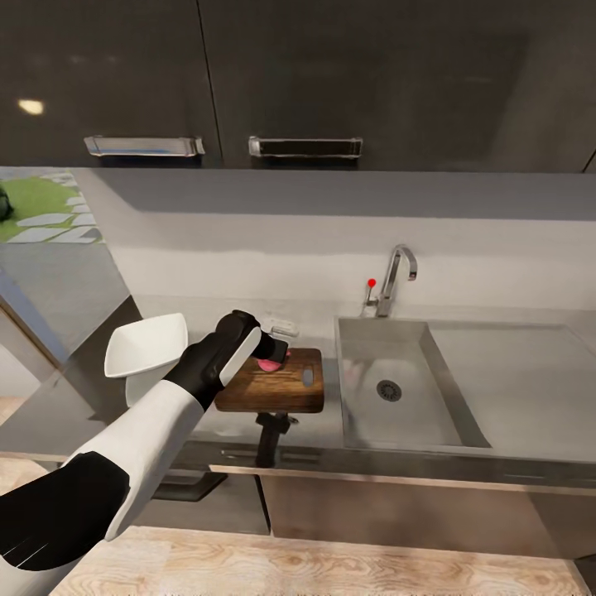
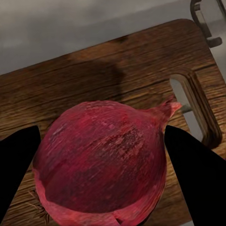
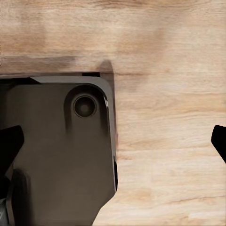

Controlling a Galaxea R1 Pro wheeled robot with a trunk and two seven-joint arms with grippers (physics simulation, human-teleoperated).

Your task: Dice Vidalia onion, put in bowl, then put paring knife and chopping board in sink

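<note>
The left pincer (image 2: 101, 176) grips the onion (image 2: 101, 165) over the chopping board (image 1: 273, 382) on the bench (image 1: 331, 418); whether it rests there is unclear; released high, it could roll toward the sink (image 1: 397, 385); the right pincer (image 3: 113, 146) gapes empty.

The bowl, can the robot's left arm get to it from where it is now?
Probably yes. The bowl sits on the counter right beside the left arm, with nothing between. But the left gripper is over the board around the onion, so it's busy.
</note>
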